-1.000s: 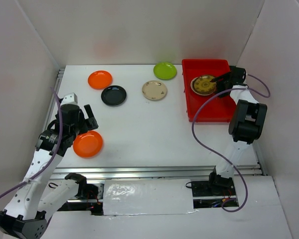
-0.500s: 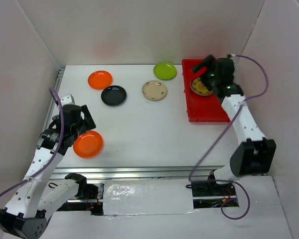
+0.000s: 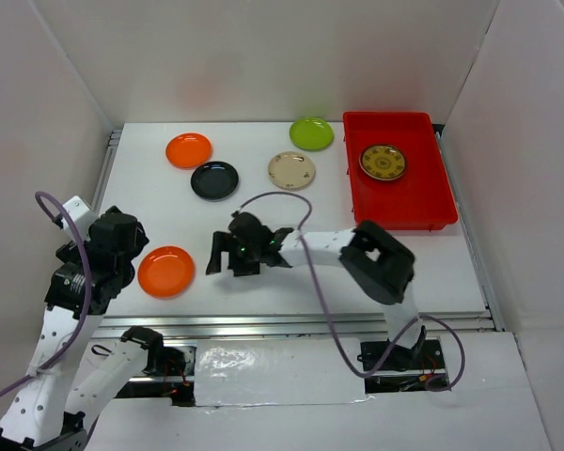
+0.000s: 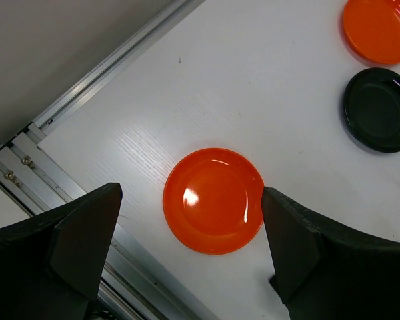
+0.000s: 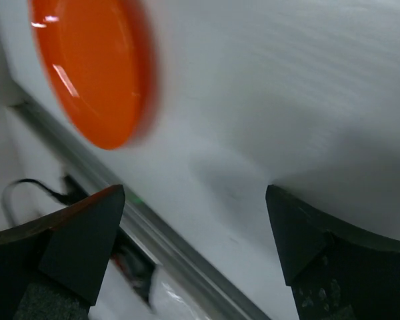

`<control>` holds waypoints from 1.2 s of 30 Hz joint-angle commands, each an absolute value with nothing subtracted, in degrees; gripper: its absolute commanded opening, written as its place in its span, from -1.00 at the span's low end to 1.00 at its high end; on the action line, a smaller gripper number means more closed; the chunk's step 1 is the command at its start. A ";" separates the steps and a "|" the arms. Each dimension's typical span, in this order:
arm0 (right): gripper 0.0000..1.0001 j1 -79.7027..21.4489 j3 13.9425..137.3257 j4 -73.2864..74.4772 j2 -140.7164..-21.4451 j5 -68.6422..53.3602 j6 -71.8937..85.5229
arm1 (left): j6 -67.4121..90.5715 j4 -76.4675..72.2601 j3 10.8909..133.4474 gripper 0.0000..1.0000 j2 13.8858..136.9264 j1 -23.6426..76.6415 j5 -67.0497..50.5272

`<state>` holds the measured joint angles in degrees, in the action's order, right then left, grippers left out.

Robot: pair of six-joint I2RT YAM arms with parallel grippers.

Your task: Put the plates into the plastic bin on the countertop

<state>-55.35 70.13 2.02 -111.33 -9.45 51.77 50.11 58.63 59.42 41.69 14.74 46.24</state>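
Lying about: five plates (image 3: 214,179) on countertop (image 3: 169,209), one in bin (image 3: 418,188) (both jaws wide, empty).

The left arm (image 3: 56,324) is seen rising from its base at the lower left, bent at the elbow, with its wrist turned downward. The left gripper (image 4: 191,193) is held wide open, its two black fingers (image 4: 80,233) spread well apart and nothing gripped between them. The right arm (image 3: 381,263) is folded sharply: its upper link is raised from the base at the lower right, and its white forearm is stretched leftward across the middle. The right gripper (image 3: 235,258) is pointed toward the left arm's side and spread wide, with nothing held. The right wrist view is blurred, so its tilt is uncertain; it appears angled downward.
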 commanded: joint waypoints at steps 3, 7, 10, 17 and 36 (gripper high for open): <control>0.92 -58.80 86.55 -0.71 -122.33 -12.74 57.03 | 50.63 58.10 60.21 0.98 42.62 14.59 47.55; 0.82 -58.80 94.56 2.55 -130.41 -16.34 59.85 | 49.83 57.39 60.12 0.99 42.63 14.59 46.93; 0.70 -58.36 95.45 2.72 -132.44 -17.49 62.66 | 49.31 56.60 59.77 0.99 41.58 14.59 46.50; 0.24 -57.66 99.05 4.92 -136.57 -20.12 64.95 | 48.25 55.72 59.41 0.99 40.52 14.50 45.88; -1.00 -30.88 83.58 12.10 -106.53 -13.71 60.22 | 38.86 47.64 56.96 0.99 37.97 14.68 35.51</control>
